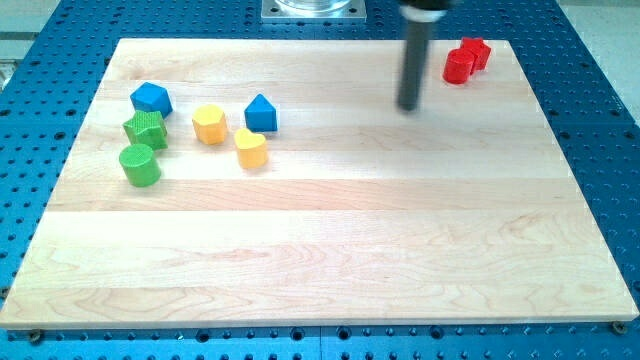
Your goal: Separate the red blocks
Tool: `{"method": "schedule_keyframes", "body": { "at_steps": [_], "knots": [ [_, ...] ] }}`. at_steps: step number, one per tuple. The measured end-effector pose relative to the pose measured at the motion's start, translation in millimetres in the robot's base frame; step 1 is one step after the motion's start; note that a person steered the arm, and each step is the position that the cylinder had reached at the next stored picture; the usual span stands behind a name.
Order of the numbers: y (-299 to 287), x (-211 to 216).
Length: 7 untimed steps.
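Observation:
Two red blocks sit touching each other near the board's top right corner: a round red cylinder (458, 66) and a red angular block (476, 52) just up and right of it. My tip (408, 106) is at the end of the dark rod, which comes down from the view's top. The tip stands on the board to the left of and a little below the red cylinder, apart from it by about a block's width.
On the board's left stand a blue block (151, 98), a green star-like block (145, 128), a green cylinder (139, 165), a yellow block (209, 124), a blue pointed block (261, 113) and a yellow heart-like block (250, 147). The wooden board (330, 250) lies on a blue perforated table.

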<state>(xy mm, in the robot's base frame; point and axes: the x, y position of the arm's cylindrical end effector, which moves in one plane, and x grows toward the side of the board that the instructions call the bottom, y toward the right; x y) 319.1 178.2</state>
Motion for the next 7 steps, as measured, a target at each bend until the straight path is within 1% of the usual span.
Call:
{"method": "schedule_keyframes", "body": {
  "at_steps": [1, 2, 3, 5, 6, 7],
  "knots": [
    [101, -46],
    [109, -88],
    [63, -88],
    [-70, -88],
    [-72, -93],
    [0, -90]
  ]
}}
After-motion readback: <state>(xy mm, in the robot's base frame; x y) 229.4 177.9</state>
